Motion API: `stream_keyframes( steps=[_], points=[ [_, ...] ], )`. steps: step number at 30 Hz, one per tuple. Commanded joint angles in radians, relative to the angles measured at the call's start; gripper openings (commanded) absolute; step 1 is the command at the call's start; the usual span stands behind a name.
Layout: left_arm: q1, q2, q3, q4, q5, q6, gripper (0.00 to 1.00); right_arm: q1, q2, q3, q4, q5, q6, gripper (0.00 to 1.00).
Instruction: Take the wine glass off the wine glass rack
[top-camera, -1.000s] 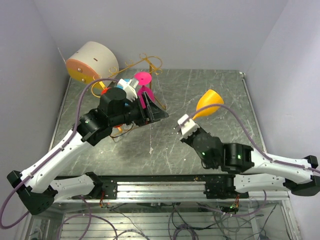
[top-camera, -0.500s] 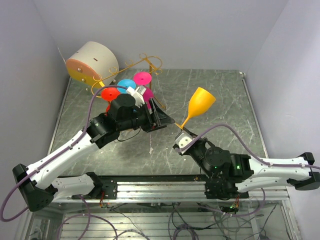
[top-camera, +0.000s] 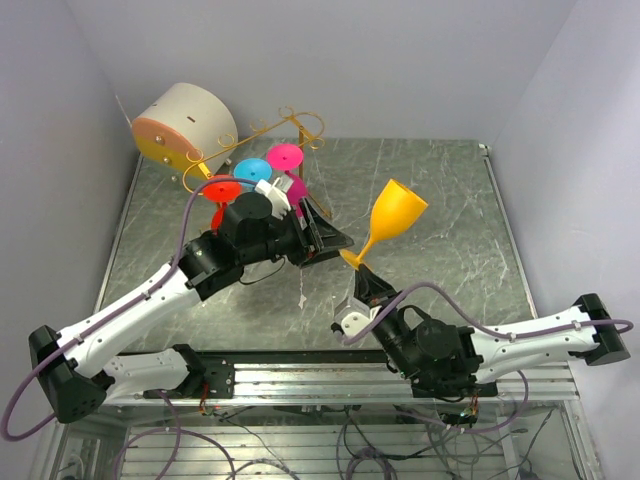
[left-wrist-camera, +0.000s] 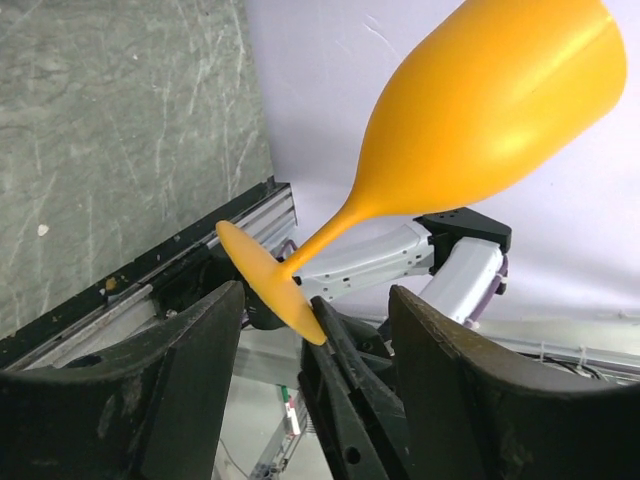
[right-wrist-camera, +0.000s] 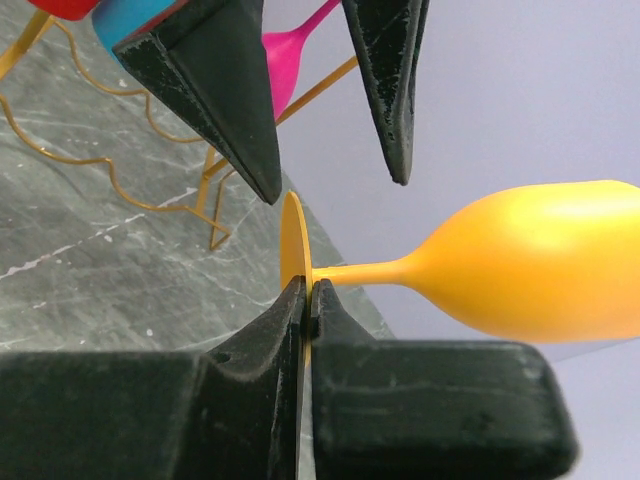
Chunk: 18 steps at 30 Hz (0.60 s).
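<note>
A dark grey-green tabletop (top-camera: 450, 190), marbled with pale veins, spreads under the left hand (top-camera: 326, 232) and the right hand (top-camera: 362, 274). Plain pale lavender walls close it in. The back wall (top-camera: 400, 60) stands beyond both hands, the left wall (top-camera: 50, 160) is outside the left hand, and the right wall (top-camera: 590, 160) is outside the right hand. Nearer than the hands, an aluminium rail (top-camera: 300, 376) edges the tabletop. The light is soft and even.

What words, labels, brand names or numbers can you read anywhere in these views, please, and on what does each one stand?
None: no text can be read in any of the three views.
The orange wine glass, the gold wire rack, the cream drum and the marbled table show plain surfaces, with no print, label or sign.
</note>
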Motion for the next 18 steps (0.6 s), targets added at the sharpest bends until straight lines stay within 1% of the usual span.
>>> stream_keyframes(
  steps=[1, 3, 7, 9, 14, 18],
  points=[
    [-0.017, -0.005, -0.019, 0.092, 0.017, -0.044, 0.70, 0.023, 0.012, -0.028, 0.258, 0.043, -0.156, 0.00],
    [-0.018, -0.012, -0.034, 0.122, 0.019, -0.066, 0.70, 0.028, 0.044, -0.056, 0.380, 0.049, -0.243, 0.00],
    [-0.026, -0.020, -0.042, 0.123, 0.023, -0.073, 0.70, 0.049, 0.098, -0.119, 0.666, 0.042, -0.429, 0.00],
    [-0.027, -0.027, -0.047, 0.126, 0.018, -0.077, 0.70, 0.057, 0.126, -0.137, 0.767, 0.031, -0.500, 0.00],
    [-0.030, -0.027, -0.058, 0.152, 0.026, -0.092, 0.69, 0.079, 0.181, -0.155, 0.886, 0.010, -0.581, 0.00],
    [-0.034, -0.018, -0.065, 0.172, 0.035, -0.099, 0.69, 0.091, 0.213, -0.158, 0.929, -0.005, -0.610, 0.00]
  ],
)
